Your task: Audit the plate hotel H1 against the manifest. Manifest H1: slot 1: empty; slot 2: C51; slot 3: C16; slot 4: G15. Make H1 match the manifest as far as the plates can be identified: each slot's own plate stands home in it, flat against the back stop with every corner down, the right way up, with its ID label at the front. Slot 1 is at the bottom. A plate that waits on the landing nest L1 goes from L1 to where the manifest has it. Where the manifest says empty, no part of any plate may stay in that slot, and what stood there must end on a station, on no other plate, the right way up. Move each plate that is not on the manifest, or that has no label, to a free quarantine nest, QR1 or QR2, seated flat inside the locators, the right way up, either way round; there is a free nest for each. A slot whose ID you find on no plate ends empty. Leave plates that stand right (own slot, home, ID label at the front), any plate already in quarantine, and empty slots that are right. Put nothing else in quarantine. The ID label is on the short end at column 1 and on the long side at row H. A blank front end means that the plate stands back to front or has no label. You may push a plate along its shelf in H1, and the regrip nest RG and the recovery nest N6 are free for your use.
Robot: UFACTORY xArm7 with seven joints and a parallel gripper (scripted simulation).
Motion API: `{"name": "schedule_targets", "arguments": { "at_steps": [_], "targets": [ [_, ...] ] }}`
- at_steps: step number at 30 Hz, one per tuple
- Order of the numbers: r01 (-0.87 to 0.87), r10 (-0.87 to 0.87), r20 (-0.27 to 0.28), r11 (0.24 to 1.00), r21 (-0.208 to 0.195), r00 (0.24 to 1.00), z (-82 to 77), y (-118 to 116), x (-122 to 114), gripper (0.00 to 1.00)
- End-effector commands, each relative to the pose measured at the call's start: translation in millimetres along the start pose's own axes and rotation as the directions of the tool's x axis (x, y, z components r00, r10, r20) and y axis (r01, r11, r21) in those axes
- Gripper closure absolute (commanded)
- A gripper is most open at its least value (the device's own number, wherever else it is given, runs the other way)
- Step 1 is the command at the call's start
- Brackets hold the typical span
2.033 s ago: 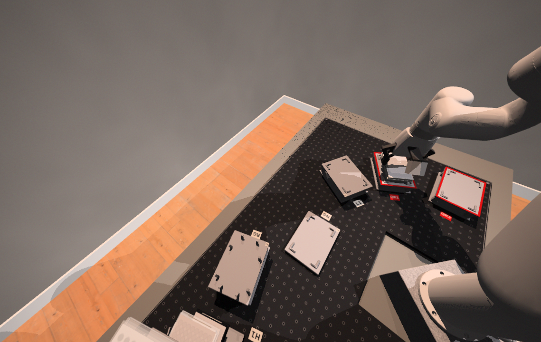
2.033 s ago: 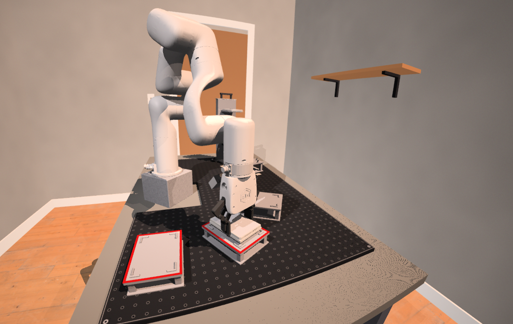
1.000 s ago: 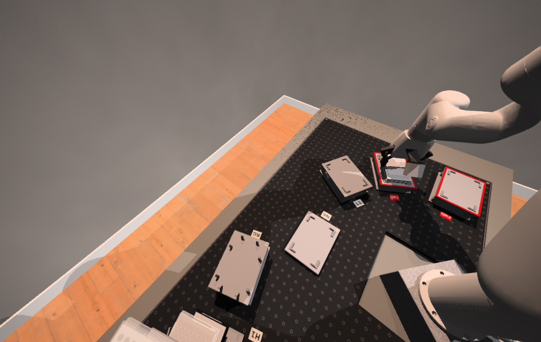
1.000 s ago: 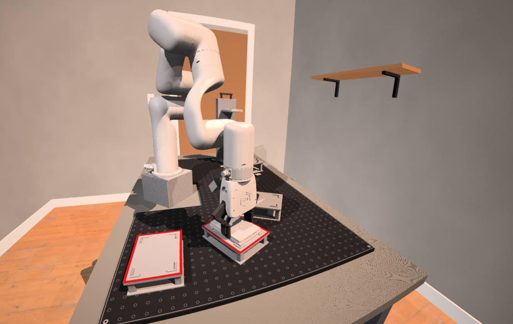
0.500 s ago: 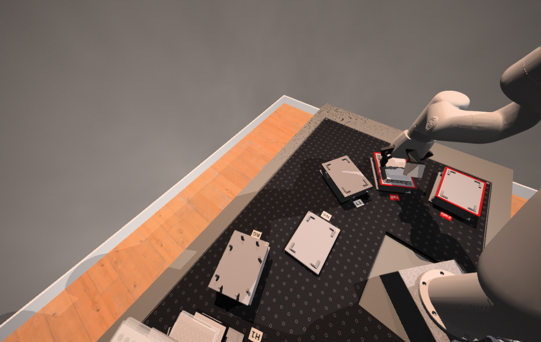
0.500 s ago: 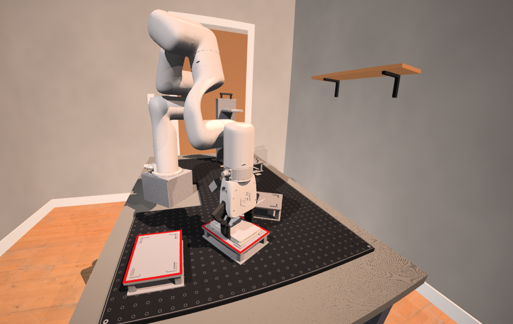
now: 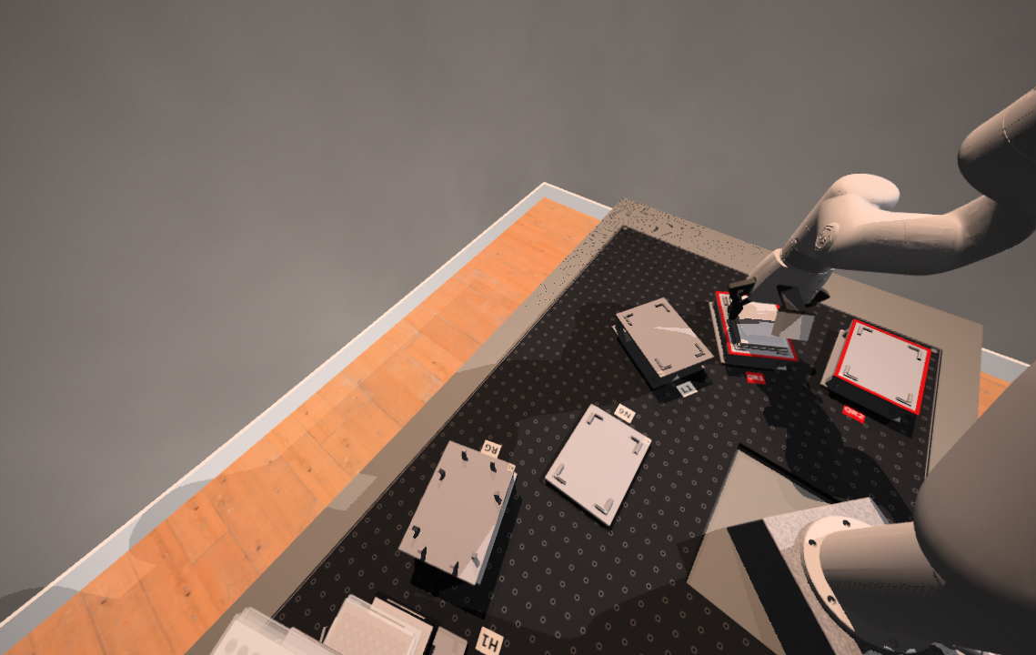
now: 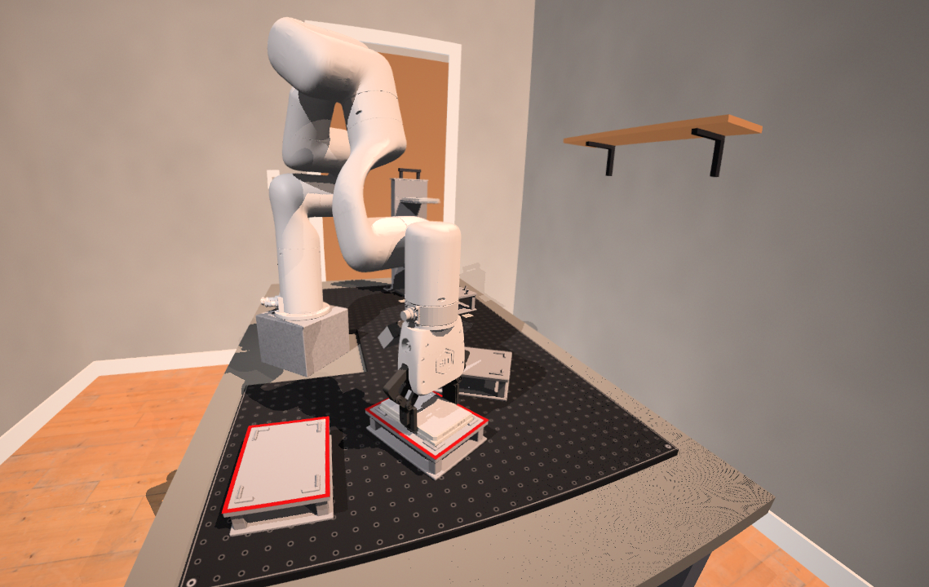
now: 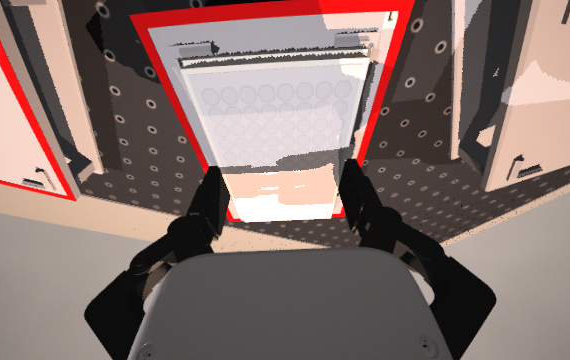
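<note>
1. Hovering low over red-bordered quarantine nest QR1 [image 7: 719,313], gripper [image 9: 279,195] pointing straight down, wrist upright in the exterior view.
2. Closed on the plate: black fingers flanking the near end of the well plate [image 9: 270,115], one on each long side; still clamping it.
3. Lying on QR1 inside the red border, plate [image 8: 445,421] well side up, rows of round wells showing in the wrist view; seating against the locators not fully judgeable.
4. Showing no readable ID label on the plate in any view.
5. Sitting just beside, second red-bordered nest QR2 [image 7: 882,365], top bare, corner locators showing.
6. Carrying no plate either: landing nest L1 [image 7: 662,337], recovery nest N6 [image 7: 598,462], regrip nest RG [image 7: 456,508].
7. Peeking in at the bottom edge of the top view, hotel H1 [image 7: 378,629], cropped; slot contents not tellable.
</note>
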State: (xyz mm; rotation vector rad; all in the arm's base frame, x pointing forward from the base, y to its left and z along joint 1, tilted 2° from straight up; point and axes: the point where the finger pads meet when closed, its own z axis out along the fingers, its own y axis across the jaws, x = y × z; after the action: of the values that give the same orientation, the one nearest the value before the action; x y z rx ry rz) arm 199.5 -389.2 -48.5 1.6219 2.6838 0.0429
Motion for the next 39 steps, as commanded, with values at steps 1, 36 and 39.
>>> {"name": "schedule_targets", "arguments": {
  "at_steps": [1,36,39],
  "targets": [
    [0.000,0.000,0.004,1.000,0.000,1.000,-1.3,-0.1,-1.6,0.00],
    [0.000,0.000,0.004,1.000,0.000,1.000,-41.3,-0.1,-1.6,0.00],
    [0.000,0.000,0.004,1.000,0.000,1.000,-46.3,-0.1,-1.6,0.00]
  ]
}}
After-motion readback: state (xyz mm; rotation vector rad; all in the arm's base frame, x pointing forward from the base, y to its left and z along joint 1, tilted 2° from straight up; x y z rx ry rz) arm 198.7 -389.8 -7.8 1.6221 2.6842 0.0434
